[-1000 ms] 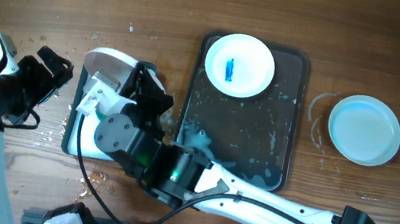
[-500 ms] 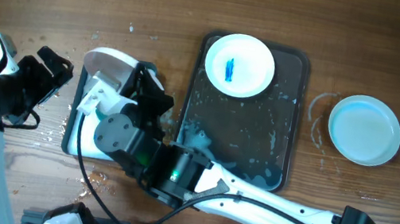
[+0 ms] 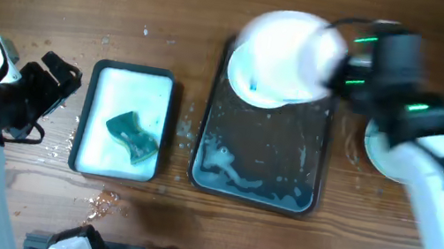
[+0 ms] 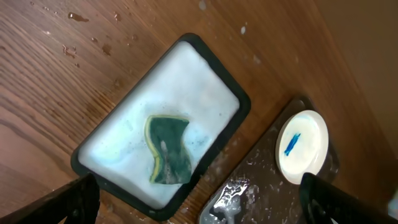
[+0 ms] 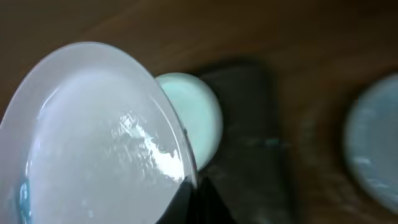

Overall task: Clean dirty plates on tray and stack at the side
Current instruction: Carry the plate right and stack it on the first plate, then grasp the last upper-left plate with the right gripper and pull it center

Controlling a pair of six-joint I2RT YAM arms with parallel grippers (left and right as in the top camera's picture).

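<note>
My right gripper (image 5: 208,193) is shut on the rim of a white plate (image 5: 93,137), which has a wet sheen. In the overhead view this plate (image 3: 293,42) is blurred and hangs above the far end of the dark grey tray (image 3: 289,153). A second plate (image 3: 254,89) with a blue smear lies on the tray below it, and it also shows in the left wrist view (image 4: 303,143). A third plate (image 3: 376,149) with a pale blue film sits on the table right of the tray, partly hidden by my right arm. My left gripper (image 4: 199,211) is open and empty at the far left.
A smaller dark-rimmed tray (image 3: 90,122) with white foamy water holds a green sponge (image 3: 133,135) left of the grey tray. Foam and water puddles lie at the grey tray's near end (image 3: 228,168). Water drops dot the wooden table.
My right arm has swung from over the small sponge tray on the left to above the grey tray's far end, carrying the plate. The sponge is now uncovered. The left arm has not moved.
</note>
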